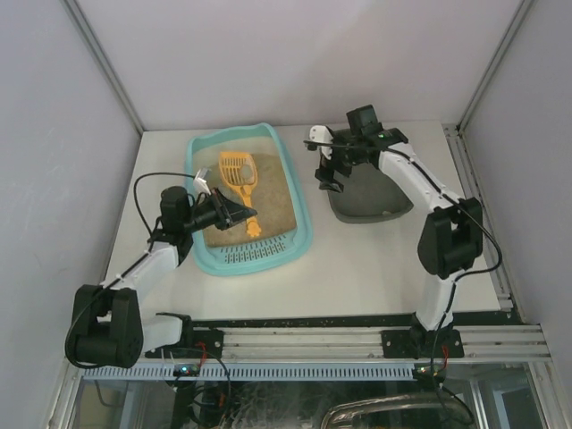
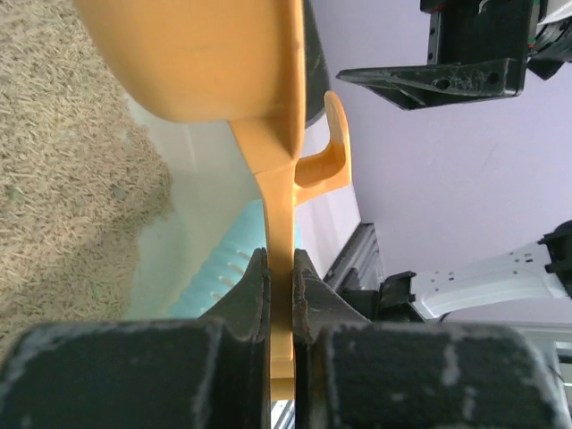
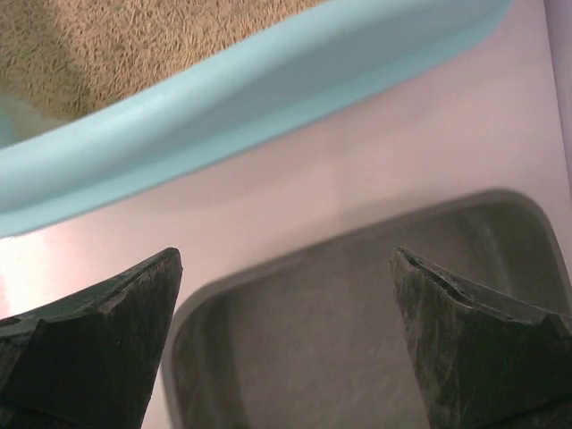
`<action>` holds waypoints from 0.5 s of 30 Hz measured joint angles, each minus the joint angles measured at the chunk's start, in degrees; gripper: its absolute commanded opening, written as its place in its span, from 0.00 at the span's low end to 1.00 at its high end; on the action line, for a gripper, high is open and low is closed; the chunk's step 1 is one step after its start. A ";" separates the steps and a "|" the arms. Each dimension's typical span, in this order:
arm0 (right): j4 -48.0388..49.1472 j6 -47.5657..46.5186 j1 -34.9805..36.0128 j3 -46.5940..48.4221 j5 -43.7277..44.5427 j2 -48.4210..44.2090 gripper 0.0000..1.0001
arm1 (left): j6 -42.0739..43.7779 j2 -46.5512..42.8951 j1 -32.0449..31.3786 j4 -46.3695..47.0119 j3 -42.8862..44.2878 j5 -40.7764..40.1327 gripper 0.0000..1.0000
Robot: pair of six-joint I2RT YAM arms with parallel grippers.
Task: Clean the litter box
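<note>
Top external view: the large light-teal rectangular plastic litter box lies left of centre on the white table. It holds tan sandy litter. A smaller dark grey plastic tray sits just beside it on the right.
Left gripper: the jaws are clamped flat on the thin handle of the orange slotted plastic scoop, whose head is over the litter.
Right gripper: the fingers are spread wide and hold nothing. It hovers over the grey tray's corner nearest the litter box.
Step in hand: probably sifting the litter for waste.
Next move: likely to lift the scoop level, let the sand fall through, then carry it over the rim to the grey tray.
Unclear: a greyish patch on the scoop head is too small to identify.
</note>
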 measured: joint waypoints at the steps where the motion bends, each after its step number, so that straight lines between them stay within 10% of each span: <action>1: -0.46 0.35 -0.24 -1.33 0.63 -1.88 1.00 | -2.21 -0.92 0.33 3.61 -2.36 -0.04 0.00; 8: -7.34 7.61 -2.29 -4.00 9.40 -8.04 1.00 | -28.92 8.28 1.09 46.56 -17.00 -0.68 0.00; 15: -12.31 18.47 -8.74 -16.61 11.91 -16.37 1.00 | -36.85 12.76 0.37 61.72 -17.62 0.35 0.00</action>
